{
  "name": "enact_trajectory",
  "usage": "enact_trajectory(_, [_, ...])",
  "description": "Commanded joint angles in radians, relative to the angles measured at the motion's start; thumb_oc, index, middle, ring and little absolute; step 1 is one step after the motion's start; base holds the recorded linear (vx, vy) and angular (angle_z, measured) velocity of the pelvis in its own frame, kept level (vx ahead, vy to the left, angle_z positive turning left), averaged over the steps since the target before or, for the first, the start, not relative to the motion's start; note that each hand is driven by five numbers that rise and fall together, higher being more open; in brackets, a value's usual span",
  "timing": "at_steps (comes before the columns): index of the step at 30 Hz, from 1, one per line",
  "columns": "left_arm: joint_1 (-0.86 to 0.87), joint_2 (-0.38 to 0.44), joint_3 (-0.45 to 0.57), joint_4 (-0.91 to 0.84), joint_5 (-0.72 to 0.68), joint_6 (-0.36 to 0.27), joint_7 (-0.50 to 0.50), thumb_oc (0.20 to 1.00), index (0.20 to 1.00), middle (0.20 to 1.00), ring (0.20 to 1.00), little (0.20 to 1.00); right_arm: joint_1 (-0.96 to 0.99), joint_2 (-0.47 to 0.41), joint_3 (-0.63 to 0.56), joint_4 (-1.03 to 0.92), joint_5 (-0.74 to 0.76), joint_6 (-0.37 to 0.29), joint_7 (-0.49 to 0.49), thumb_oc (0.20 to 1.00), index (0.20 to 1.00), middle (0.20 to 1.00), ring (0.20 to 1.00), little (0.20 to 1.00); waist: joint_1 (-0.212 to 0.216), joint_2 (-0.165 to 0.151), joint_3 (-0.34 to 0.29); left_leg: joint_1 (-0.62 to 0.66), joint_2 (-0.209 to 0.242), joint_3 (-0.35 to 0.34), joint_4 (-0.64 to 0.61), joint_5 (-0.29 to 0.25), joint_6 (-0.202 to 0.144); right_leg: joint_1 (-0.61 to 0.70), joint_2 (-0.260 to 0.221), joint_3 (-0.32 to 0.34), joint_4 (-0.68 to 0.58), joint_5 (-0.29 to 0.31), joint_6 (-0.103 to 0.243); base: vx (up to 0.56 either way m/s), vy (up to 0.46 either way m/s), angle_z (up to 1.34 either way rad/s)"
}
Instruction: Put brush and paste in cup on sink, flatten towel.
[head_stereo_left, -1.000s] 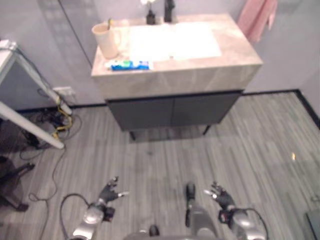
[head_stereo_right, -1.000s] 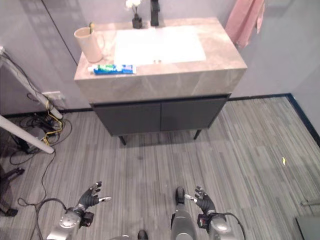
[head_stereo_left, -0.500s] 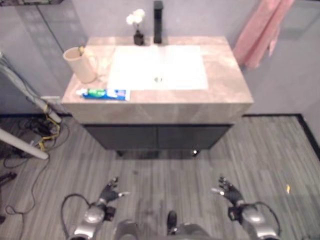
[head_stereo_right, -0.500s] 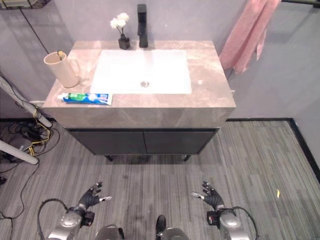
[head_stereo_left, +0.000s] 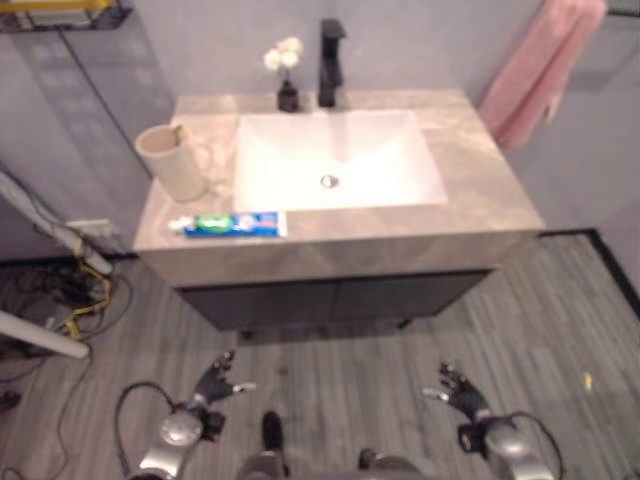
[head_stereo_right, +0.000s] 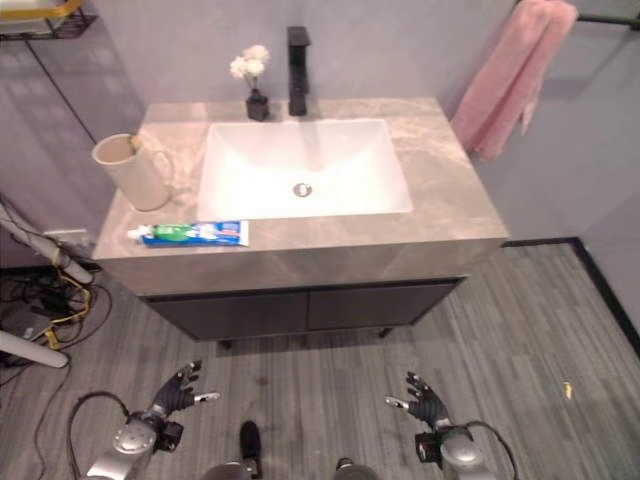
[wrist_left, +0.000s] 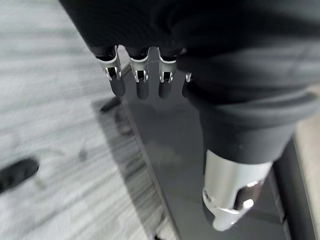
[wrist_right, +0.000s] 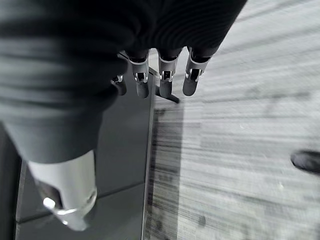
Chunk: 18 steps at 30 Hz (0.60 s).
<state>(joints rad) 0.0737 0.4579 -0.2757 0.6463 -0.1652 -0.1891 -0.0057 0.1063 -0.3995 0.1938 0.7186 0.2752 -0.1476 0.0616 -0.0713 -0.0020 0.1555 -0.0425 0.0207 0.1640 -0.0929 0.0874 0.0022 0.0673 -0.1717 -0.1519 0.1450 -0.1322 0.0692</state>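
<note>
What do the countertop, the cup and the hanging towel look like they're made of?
Countertop: beige slab with pale veining, faint sheen; looks like marble or a stone imitation.
Cup: cream, smooth, thick-walled with a handle; probably ceramic, possibly plastic.
Towel: pink, hanging in soft folds with a matte surface; likely terry cloth.

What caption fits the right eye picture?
Both robot hands open above the floor, toothpaste and cup on the sink counter.
</note>
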Motion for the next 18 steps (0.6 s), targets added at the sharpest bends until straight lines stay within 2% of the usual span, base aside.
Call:
enact_trajectory(1, [0.029, 0.066, 0.008, -0.065, 0.05, -0.04, -0.009, 1.0, 1.0, 1.0, 1.0, 1.0, -0.033, -0.007, 0.019, -0.075, -0.022, -0.032, 0.007, 1.0, 1.0, 1.0, 1.0, 1.0, 0.023, 0.007, -0.029, -0.068, 0.006, 0.033, 0.163, -0.107, 0.026, -0.056, -0.063, 0.025, 0.071, 0.243, 0.05, 0.13, 0.257, -0.24])
enact_trajectory(2, [0.03, 0.066, 0.009, -0.066, 0.05, -0.04, -0.009, 1.0, 1.0, 1.0, 1.0, 1.0, -0.033, -0.007, 0.019, -0.076, -0.022, -0.031, 0.007, 1.0, 1.0, 1.0, 1.0, 1.0, 0.024, 0.007, -0.029, -0.067, 0.006, 0.034, 0.162, -0.107, 0.027, -0.057, -0.064, 0.026, 0.073, 0.243, 0.05, 0.16, 0.337, -0.14])
enact_trajectory(3, [0.045, 0.092, 0.008, -0.104, 0.07, -0.042, -0.019, 1.0, 1.0, 1.0, 1.0, 1.0, -0.03, -0.003, 0.021, -0.095, -0.022, -0.037, 0.01, 1.0, 1.0, 1.0, 1.0, 1.0, 0.022, 0.019, -0.019, -0.048, -0.009, 0.04, 0.156, -0.119, 0.047, -0.095, -0.078, 0.023, 0.154, 0.284, 0.047, 0.14, 0.336, -0.04])
enact_trajectory(4, [0.052, 0.105, 0.005, -0.115, 0.085, -0.048, -0.021, 1.0, 1.0, 1.0, 1.0, 1.0, -0.035, -0.001, 0.025, -0.098, -0.019, -0.04, 0.012, 1.0, 1.0, 1.0, 1.0, 1.0, 0.021, 0.024, -0.009, -0.033, -0.013, 0.052, 0.145, -0.12, 0.055, -0.123, -0.082, 0.006, 0.201, 0.296, 0.048, 0.18, 0.443, -0.23])
enact_trajectory(6, [0.078, 0.131, -0.003, -0.16, 0.108, -0.041, -0.047, 1.0, 1.0, 1.0, 1.0, 1.0, -0.047, -0.011, 0.047, -0.111, -0.044, -0.041, 0.025, 1.0, 1.0, 1.0, 1.0, 1.0, 0.037, 0.033, 0.002, 0.008, -0.02, 0.067, 0.107, -0.131, 0.054, -0.144, -0.096, -0.086, 0.252, 0.278, 0.064, 0.15, 0.249, -0.22])
enact_trajectory(7, [0.088, 0.141, -0.008, -0.172, 0.117, -0.042, -0.059, 1.0, 1.0, 1.0, 1.0, 1.0, -0.054, -0.017, 0.056, -0.106, -0.061, -0.038, 0.027, 1.0, 1.0, 1.0, 1.0, 1.0, 0.037, 0.036, 0.002, 0.017, -0.021, 0.065, 0.094, -0.131, 0.053, -0.149, -0.088, -0.094, 0.249, 0.27, 0.072, 0.16, 0.116, -0.23])
enact_trajectory(8, [0.097, 0.157, -0.011, -0.182, 0.124, -0.046, -0.073, 1.0, 1.0, 1.0, 1.0, 1.0, -0.065, -0.027, 0.065, -0.106, -0.083, -0.042, 0.028, 1.0, 1.0, 1.0, 1.0, 1.0, 0.034, 0.036, 0.001, 0.027, -0.019, 0.066, 0.081, -0.124, 0.049, -0.155, -0.063, -0.084, 0.225, 0.246, 0.075, 0.13, 0.038, -0.35])
enact_trajectory(10, [0.106, 0.167, -0.008, -0.185, 0.126, -0.051, -0.082, 1.0, 1.0, 1.0, 1.0, 1.0, -0.07, -0.033, 0.07, -0.109, -0.094, -0.046, 0.027, 1.0, 1.0, 1.0, 1.0, 1.0, 0.042, 0.036, 0.0, 0.039, -0.011, 0.073, 0.069, -0.12, 0.043, -0.145, -0.049, -0.095, 0.177, 0.229, 0.073, 0.11, -0.011, -0.07])
enact_trajectory(11, [0.127, 0.194, -0.008, -0.216, 0.133, -0.059, -0.099, 1.0, 1.0, 1.0, 1.0, 1.0, -0.089, -0.046, 0.077, -0.125, -0.098, -0.05, 0.028, 1.0, 1.0, 1.0, 1.0, 1.0, 0.061, 0.037, -0.005, 0.053, 0.009, 0.095, 0.058, -0.127, 0.035, -0.117, -0.074, -0.145, 0.044, 0.247, 0.095, 0.12, -0.105, 0.02])
enact_trajectory(12, [0.129, 0.214, -0.016, -0.22, 0.147, -0.06, -0.108, 1.0, 1.0, 1.0, 1.0, 1.0, -0.116, -0.05, 0.095, -0.131, -0.105, -0.045, 0.037, 1.0, 1.0, 1.0, 1.0, 1.0, 0.075, 0.033, -0.004, 0.059, 0.031, 0.108, 0.068, -0.137, 0.022, -0.125, -0.102, -0.151, -0.079, 0.304, 0.115, 0.12, -0.104, -0.24])
enact_trajectory(14, [0.13, 0.226, -0.01, -0.231, 0.154, -0.062, -0.107, 1.0, 1.0, 1.0, 1.0, 1.0, -0.118, -0.053, 0.099, -0.144, -0.108, -0.045, 0.041, 1.0, 1.0, 1.0, 1.0, 1.0, 0.079, 0.028, -0.002, 0.062, 0.035, 0.112, 0.074, -0.142, 0.019, -0.129, -0.113, -0.152, -0.115, 0.329, 0.124, 0.06, -0.138, -0.42])
enact_trajectory(15, [0.139, 0.246, -0.004, -0.258, 0.163, -0.063, -0.114, 1.0, 1.0, 1.0, 1.0, 1.0, -0.119, -0.059, 0.104, -0.158, -0.111, -0.043, 0.048, 1.0, 1.0, 1.0, 1.0, 1.0, 0.081, 0.016, 0.002, 0.062, 0.038, 0.124, 0.087, -0.146, 0.019, -0.13, -0.12, -0.146, -0.16, 0.367, 0.126, 0.04, -0.138, -0.25])
enact_trajectory(16, [0.14, 0.247, -0.002, -0.259, 0.163, -0.063, -0.114, 1.0, 1.0, 1.0, 1.0, 1.0, -0.119, -0.059, 0.105, -0.159, -0.111, -0.043, 0.048, 1.0, 1.0, 1.0, 1.0, 1.0, 0.082, 0.015, 0.001, 0.061, 0.037, 0.125, 0.087, -0.145, 0.019, -0.129, -0.12, -0.145, -0.165, 0.371, 0.126, 0.09, -0.255, -0.1])
enact_trajectory(17, [0.142, 0.265, 0.009, -0.28, 0.164, -0.063, -0.117, 1.0, 1.0, 1.0, 1.0, 1.0, -0.113, -0.068, 0.107, -0.179, -0.11, -0.04, 0.059, 1.0, 1.0, 1.0, 1.0, 1.0, 0.084, -0.003, 0.001, 0.074, 0.05, 0.124, 0.097, -0.15, 0.004, -0.129, -0.11, -0.128, -0.168, 0.355, 0.13, 0.13, -0.285, 0.06])
enact_trajectory(18, [0.138, 0.272, 0.008, -0.285, 0.172, -0.063, -0.121, 1.0, 1.0, 1.0, 1.0, 1.0, -0.109, -0.066, 0.111, -0.178, -0.113, -0.038, 0.063, 1.0, 1.0, 1.0, 1.0, 1.0, 0.091, -0.01, -0.002, 0.082, 0.059, 0.127, 0.1, -0.154, -0.006, -0.125, -0.104, -0.15, -0.158, 0.32, 0.128, 0.18, -0.423, 0.15])
